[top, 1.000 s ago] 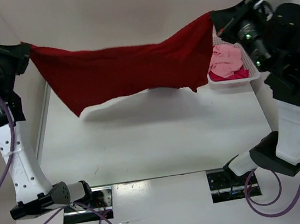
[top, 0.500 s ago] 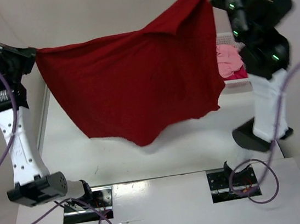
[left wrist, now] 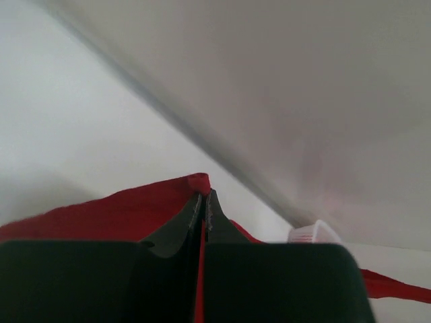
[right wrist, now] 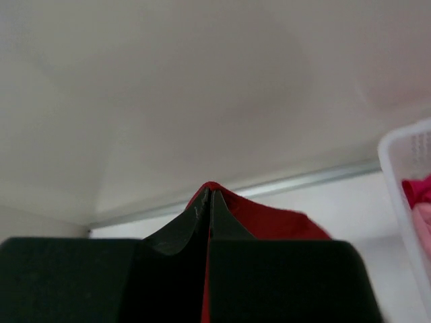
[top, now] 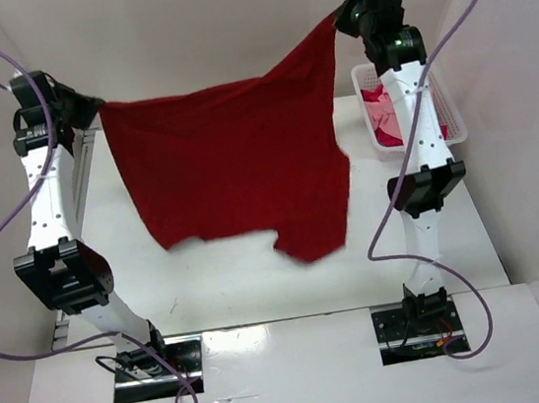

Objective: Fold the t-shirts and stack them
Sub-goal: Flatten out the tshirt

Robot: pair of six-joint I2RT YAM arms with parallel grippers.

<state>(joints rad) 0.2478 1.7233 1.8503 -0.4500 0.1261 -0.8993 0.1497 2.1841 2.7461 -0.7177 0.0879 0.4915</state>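
The dark red t-shirt [top: 230, 167] hangs in the air across the middle of the overhead view, a soft matte cloth spread like a curtain between the two raised arms. Its top edge runs almost level from the upper left, then climbs to a sharp peak at the upper right. Its lower edge is ragged, with one flap dropping lowest just right of centre over the white table [top: 241, 290]; from above I cannot tell whether that flap touches the surface. The left gripper [top: 91, 111] pinches the corner at the upper left and the right gripper [top: 343, 21] pinches the higher corner. Only the wrist views make the grip plain. In each, the black, wedge-shaped fingers meet in a point with a thin line of red cloth squeezed between them and a small fold poking out past the tips. At the right edge of the overhead view sits a white plastic mesh basket [top: 449, 110], long and rectangular, partly hidden behind the right arm. In it lie a light pink shirt [top: 384, 123] and, at its far end, a crimson-magenta shirt [top: 372, 96], both crumpled. The right wrist view catches the basket's rounded, perforated rim at its right edge with both colours inside. The left wrist view shows only a blurred white bit of rim low on the right, and the cloth trailing off toward it. Each wrist view shows only part of the hanging body of the shirt.
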